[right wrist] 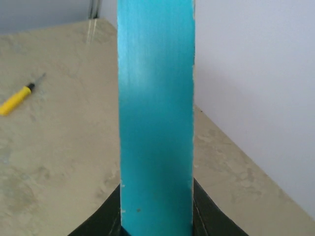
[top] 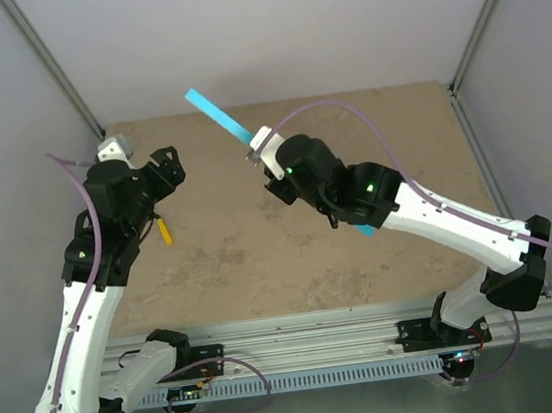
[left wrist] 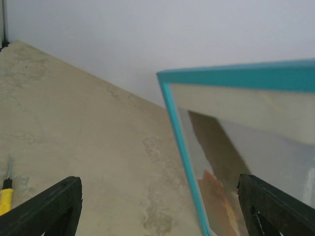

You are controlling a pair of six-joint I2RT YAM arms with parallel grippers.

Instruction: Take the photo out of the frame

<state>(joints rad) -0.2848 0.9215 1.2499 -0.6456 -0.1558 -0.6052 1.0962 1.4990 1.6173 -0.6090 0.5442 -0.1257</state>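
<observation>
Shows the photo (left wrist: 219, 199) inside the turquoise frame (top: 220, 116), an orange-red patch behind the glazing, with the frame held up on edge over the middle-rear part of the bench (top: 262, 259). Finds the right gripper (top: 261, 148) clamped on the frame, the thin turquoise edge rising between its fingers in the right wrist view, and the left gripper (top: 170, 164) off to the left with jaws spread wide, gripping nothing, apart from the frame and facing its glazed side. Leaves a yellow-handled screwdriver (top: 164, 230) lying on the bench beneath the left arm, well apart from the frame.
</observation>
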